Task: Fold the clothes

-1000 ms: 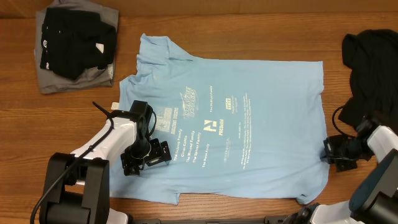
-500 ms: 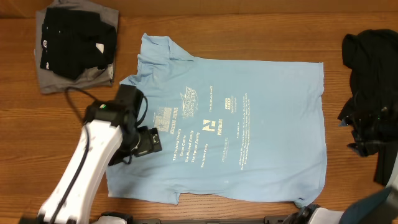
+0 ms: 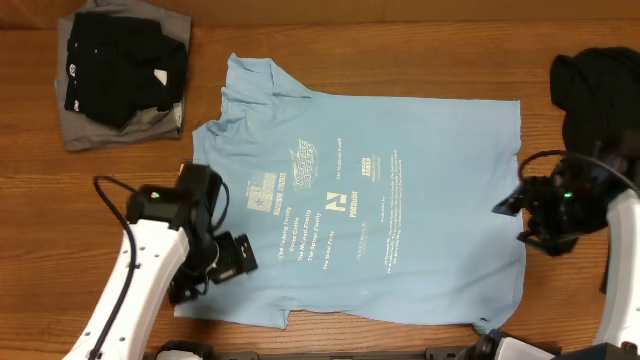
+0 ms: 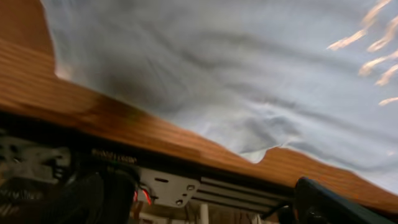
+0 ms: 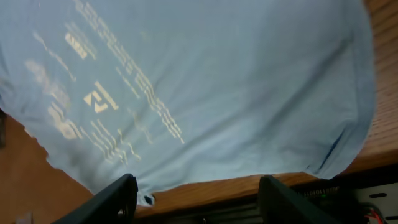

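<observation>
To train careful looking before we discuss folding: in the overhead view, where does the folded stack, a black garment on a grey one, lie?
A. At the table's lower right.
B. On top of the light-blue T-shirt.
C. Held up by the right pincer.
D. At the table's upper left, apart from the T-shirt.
D: the folded stack lies at the upper left of the table, with bare wood between it and the light-blue T-shirt.
</observation>
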`<action>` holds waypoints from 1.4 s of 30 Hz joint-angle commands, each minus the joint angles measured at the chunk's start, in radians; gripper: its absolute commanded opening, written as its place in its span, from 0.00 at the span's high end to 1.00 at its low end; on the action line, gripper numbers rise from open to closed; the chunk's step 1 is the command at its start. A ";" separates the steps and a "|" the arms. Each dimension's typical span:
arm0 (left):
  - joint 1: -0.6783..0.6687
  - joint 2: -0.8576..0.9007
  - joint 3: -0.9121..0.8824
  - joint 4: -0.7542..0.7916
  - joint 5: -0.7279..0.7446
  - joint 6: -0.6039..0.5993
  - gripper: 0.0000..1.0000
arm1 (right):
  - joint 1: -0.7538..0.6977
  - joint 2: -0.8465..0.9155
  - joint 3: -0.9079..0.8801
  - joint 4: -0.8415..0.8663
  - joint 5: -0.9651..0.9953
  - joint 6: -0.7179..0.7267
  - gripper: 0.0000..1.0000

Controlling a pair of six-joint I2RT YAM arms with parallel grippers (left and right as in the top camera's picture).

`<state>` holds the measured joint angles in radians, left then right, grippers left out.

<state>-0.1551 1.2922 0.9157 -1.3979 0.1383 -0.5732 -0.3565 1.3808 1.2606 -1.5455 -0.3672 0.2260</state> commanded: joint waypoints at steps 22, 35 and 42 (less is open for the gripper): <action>-0.269 0.045 -0.203 0.183 0.087 -0.079 0.07 | 0.225 -0.022 0.014 0.093 -0.017 0.018 0.27; -0.469 0.240 -0.203 0.278 0.089 -0.082 0.11 | 0.225 -0.022 0.014 0.098 -0.016 0.016 0.26; -0.486 0.298 -0.203 0.346 0.083 -0.089 0.23 | 0.225 -0.022 0.014 0.088 -0.015 0.016 0.26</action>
<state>-0.6353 1.5703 0.7238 -1.0676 0.2283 -0.6472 -0.1364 1.3808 1.2606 -1.4544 -0.3775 0.2394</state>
